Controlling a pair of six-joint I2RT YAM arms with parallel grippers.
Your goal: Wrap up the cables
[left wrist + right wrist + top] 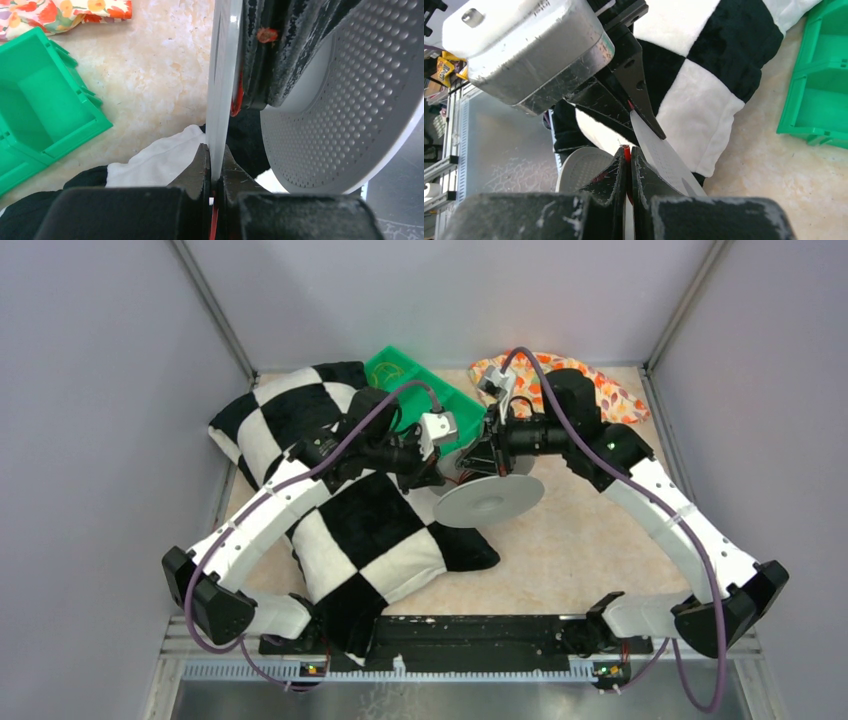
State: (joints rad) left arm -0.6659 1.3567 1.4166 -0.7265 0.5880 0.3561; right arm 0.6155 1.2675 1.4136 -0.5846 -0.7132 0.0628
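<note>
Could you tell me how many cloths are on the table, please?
2: a black-and-white checkered cloth on the left; a floral cloth at the far edge, right of the green bin. Others may be hidden.

Cables partly hidden inside grey spool (490,502); green bin (35,115) partly beyond picture edge.

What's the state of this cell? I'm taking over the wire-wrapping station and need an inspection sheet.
Surface: beige marbled tabletop, partly covered.
Job's things: grey spool between the two grippers; red sliver at its hub, possibly the wire.
Clutter: checkered cloth, green bin, floral cloth.
Grippers: left gripper shut on a spool flange; right gripper shut, hold unclear.
Cables: purple hoses along both arms.
Surroundings: plain grey walls.
</note>
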